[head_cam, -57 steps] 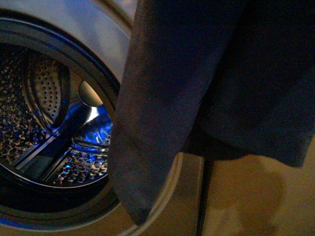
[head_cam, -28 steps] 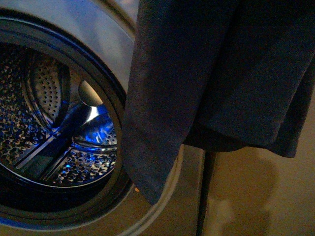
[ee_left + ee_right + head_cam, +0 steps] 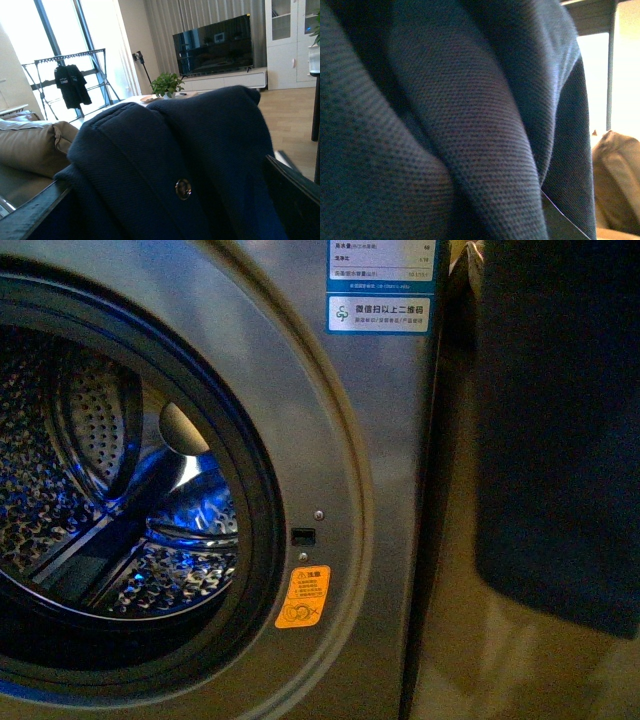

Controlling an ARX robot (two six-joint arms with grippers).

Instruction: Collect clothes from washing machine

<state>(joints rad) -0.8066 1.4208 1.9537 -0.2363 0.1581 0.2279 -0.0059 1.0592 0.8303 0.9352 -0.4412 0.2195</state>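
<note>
Looking through the front camera, I see the clothes (image 3: pixel 560 440) hanging near the lens, at the right, clear of the washer (image 3: pixel 380 420). Its open drum (image 3: pixel 90 440) is at the left, and an orange sticker (image 3: pixel 303 596) sits beside the door rim. On the left gripper (image 3: pixel 166 171), the fingers (image 3: pixel 295 195) stand wide with navy cloth heaped between them; I cannot tell whether they pinch it. Cloth fills the right wrist view, so I cannot tell how the right gripper's fingers stand.

A sofa (image 3: pixel 35 145), television (image 3: pixel 214 45) and drying rack (image 3: pixel 75 75) stand.
</note>
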